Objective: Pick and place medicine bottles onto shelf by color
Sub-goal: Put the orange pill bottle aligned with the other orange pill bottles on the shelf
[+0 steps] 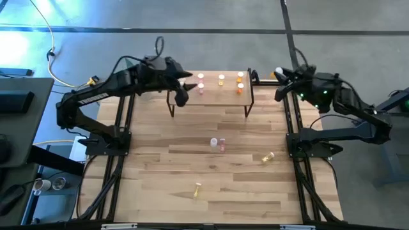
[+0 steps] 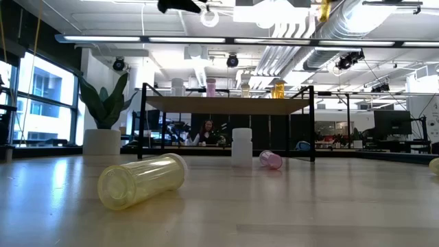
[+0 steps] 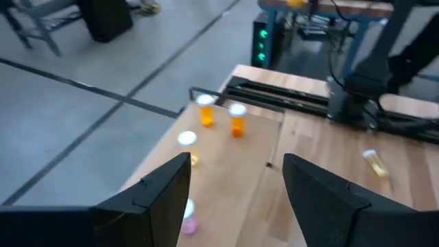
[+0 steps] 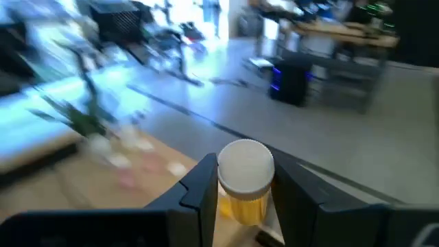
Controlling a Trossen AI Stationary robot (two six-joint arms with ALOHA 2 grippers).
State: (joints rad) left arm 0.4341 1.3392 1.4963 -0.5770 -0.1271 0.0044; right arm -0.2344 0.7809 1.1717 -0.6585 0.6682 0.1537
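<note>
Bright ceiling strip lights (image 2: 226, 42) light the room evenly, and daylight comes through the window (image 2: 38, 96) at the left of the low view. The table (image 1: 211, 166) is evenly lit, with faint shadows beneath the shelf (image 1: 211, 96). A bluish glare spreads over the floor (image 1: 19, 45) beyond the table's far left corner. In the low view the nearest yellow bottle (image 2: 140, 180) is soft, out of focus. The right wrist view is smeared by motion blur around a sharper capped bottle (image 4: 245, 180).
</note>
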